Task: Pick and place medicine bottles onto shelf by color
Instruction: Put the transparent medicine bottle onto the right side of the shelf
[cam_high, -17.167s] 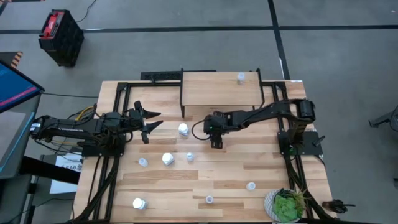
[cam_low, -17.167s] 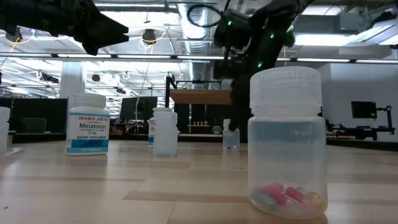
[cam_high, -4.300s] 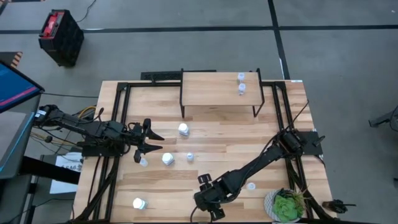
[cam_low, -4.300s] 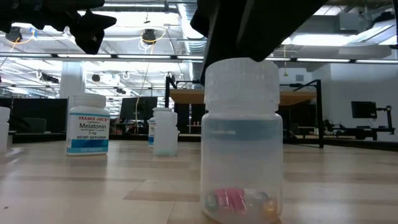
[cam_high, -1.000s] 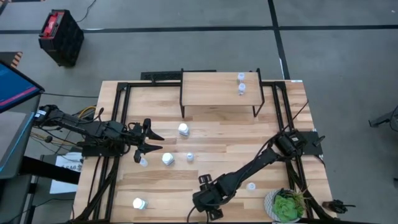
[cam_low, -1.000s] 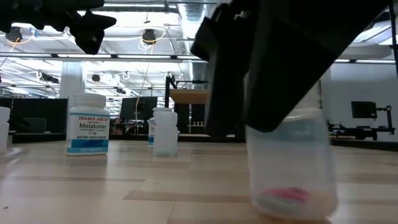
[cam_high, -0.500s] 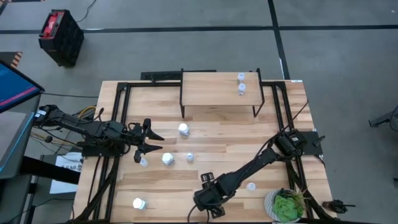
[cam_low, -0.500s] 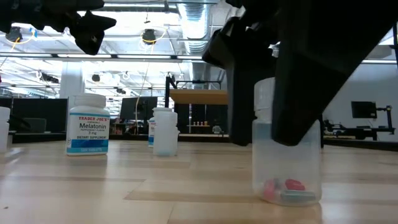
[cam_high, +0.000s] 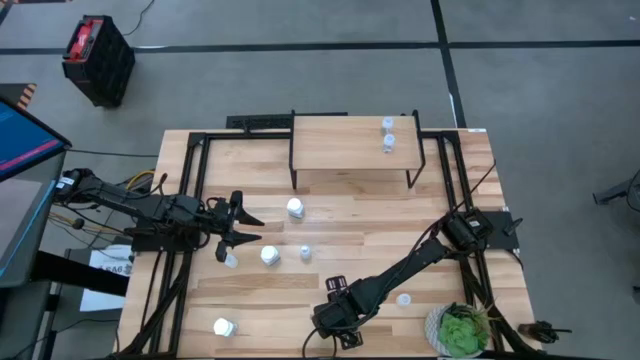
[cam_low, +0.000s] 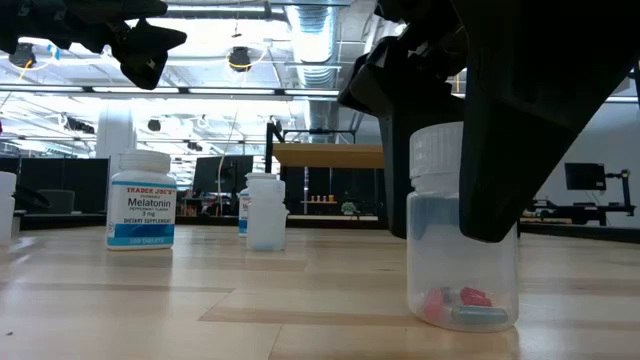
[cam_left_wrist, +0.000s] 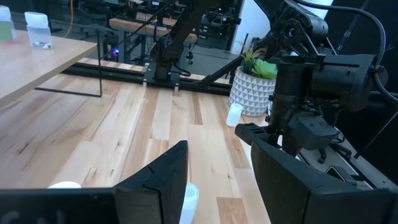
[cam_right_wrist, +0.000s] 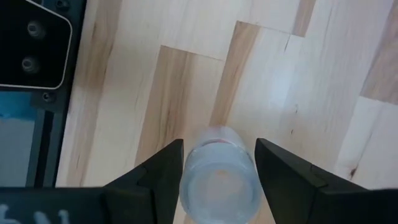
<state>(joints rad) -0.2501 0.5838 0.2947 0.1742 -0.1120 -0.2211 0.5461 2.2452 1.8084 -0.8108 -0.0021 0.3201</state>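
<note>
A: Which containers are being shown, and what is being carried in them?

B: A pale translucent bottle (cam_low: 462, 228) is being shown standing upright near the front edge of the table (cam_high: 420, 225); pink and pale capsules are being held at its bottom. Two more small bottles (cam_high: 388, 133) are being carried on the shelf (cam_high: 340, 145), close to its right end. A white Melatonin bottle (cam_low: 141, 198) and several other small bottles (cam_high: 268, 255) are being kept on the middle and left of the table. One more bottle (cam_high: 404, 299) is standing near the potted plant (cam_high: 460, 330) at the front right corner.

A: How is the right gripper being positioned?

B: The right gripper (cam_right_wrist: 216, 167) is being held over the translucent bottle at the front edge. Its fingers (cam_right_wrist: 283, 176) are being kept apart, one on each side of the bottle's cap. Whether the pads are touching the bottle cannot be told.

A: And the left gripper?

B: The left gripper (cam_high: 240, 225) is being held above the left part of the table, fingers spread, with nothing between them. A small bottle (cam_high: 230, 260) is standing just beside its tips.
</note>
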